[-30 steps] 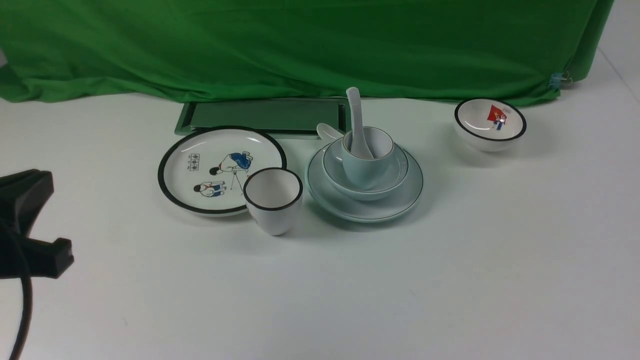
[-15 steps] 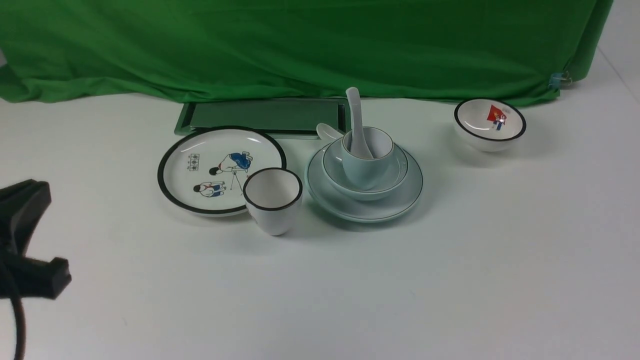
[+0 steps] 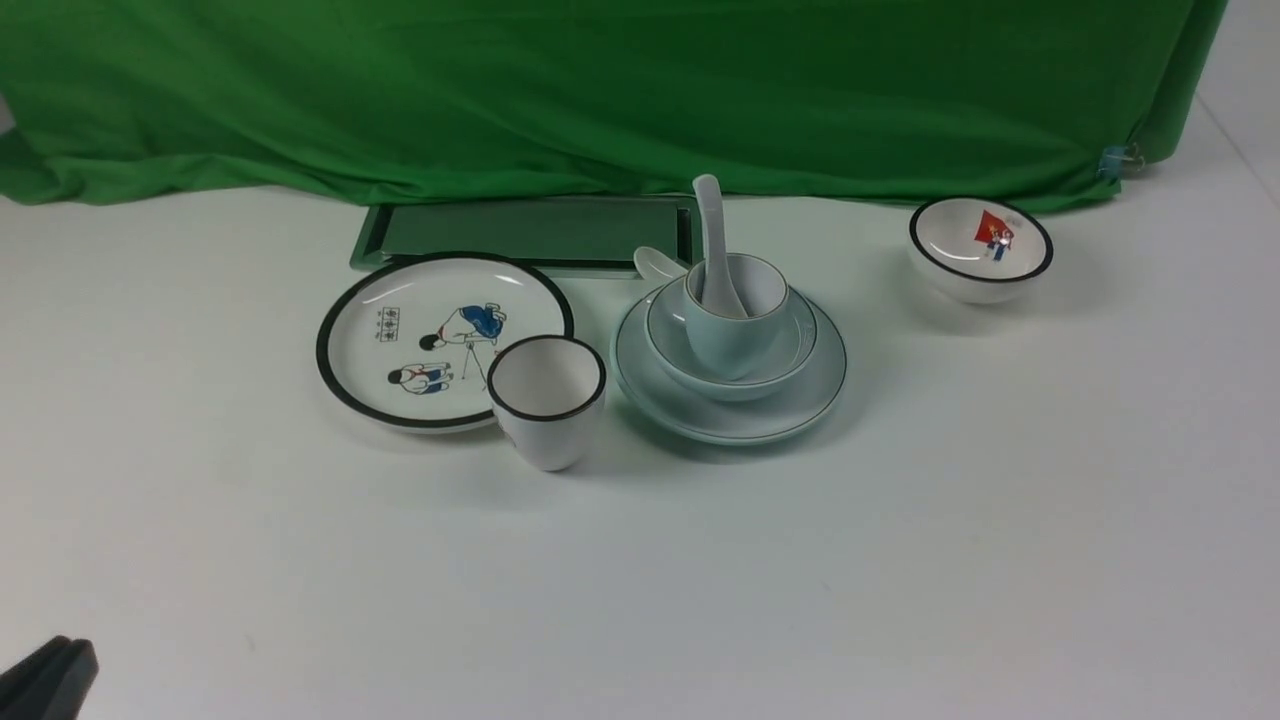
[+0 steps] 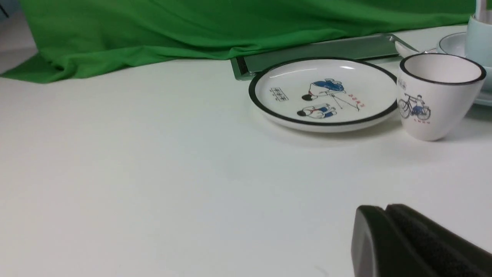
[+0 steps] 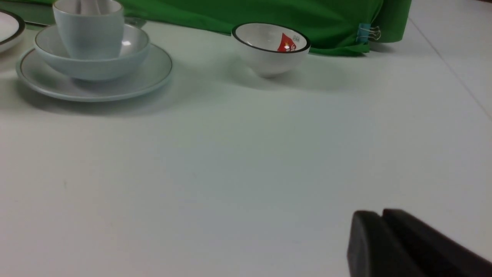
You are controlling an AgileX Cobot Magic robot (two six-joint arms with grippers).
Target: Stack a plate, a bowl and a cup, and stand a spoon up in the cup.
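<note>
The pale blue-green plate (image 3: 800, 395) lies mid-table with the pale bowl (image 3: 790, 350) on it, the pale cup (image 3: 725, 345) in the bowl, and the white spoon (image 3: 712, 235) standing in the cup. The stack also shows in the right wrist view: plate (image 5: 153, 79), bowl (image 5: 132, 54), cup (image 5: 90, 36). My left gripper (image 4: 384, 209) is shut and empty, low at the near left corner (image 3: 70, 655), far from the stack. My right gripper (image 5: 380, 213) is shut and empty above bare table, out of the front view.
A black-rimmed cartoon plate (image 3: 380, 360) and a black-rimmed white cup (image 3: 548, 400) stand left of the stack. A second white spoon (image 3: 655, 263) peeks behind it. A black-rimmed bowl with a red picture (image 3: 980, 250) sits far right. A dark green tray (image 3: 525, 232) and green cloth (image 3: 600, 90) lie behind.
My left gripper has pulled back and down toward the near left corner; only its tip shows now. The stack and other dishes have not moved.
</note>
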